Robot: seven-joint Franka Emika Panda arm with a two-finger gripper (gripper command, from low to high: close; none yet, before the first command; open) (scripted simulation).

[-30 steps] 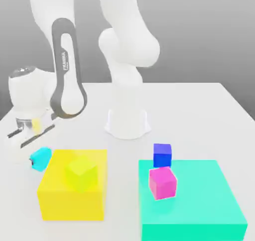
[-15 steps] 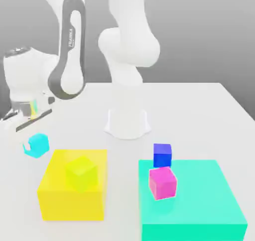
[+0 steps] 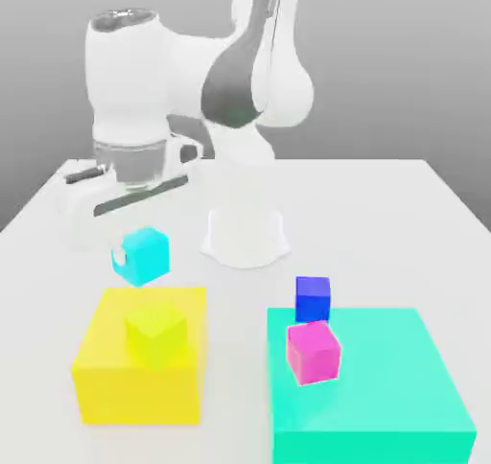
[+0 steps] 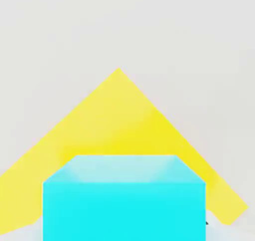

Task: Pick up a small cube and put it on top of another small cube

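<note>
One lime cube (image 3: pixel 156 336) tops yellow block (image 3: pixel 105 387) beneath cyan cube (image 3: pixel 142 255).

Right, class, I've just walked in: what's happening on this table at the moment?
A white robot arm holds the small cyan cube in its shut tool, lifted off the white table just above the big yellow block. A small lime cube sits on that block. Blue and magenta cubes sit on the teal block.

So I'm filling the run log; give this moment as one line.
phase: carry | gripper: shut on cyan cube | position: above big yellow block
</note>
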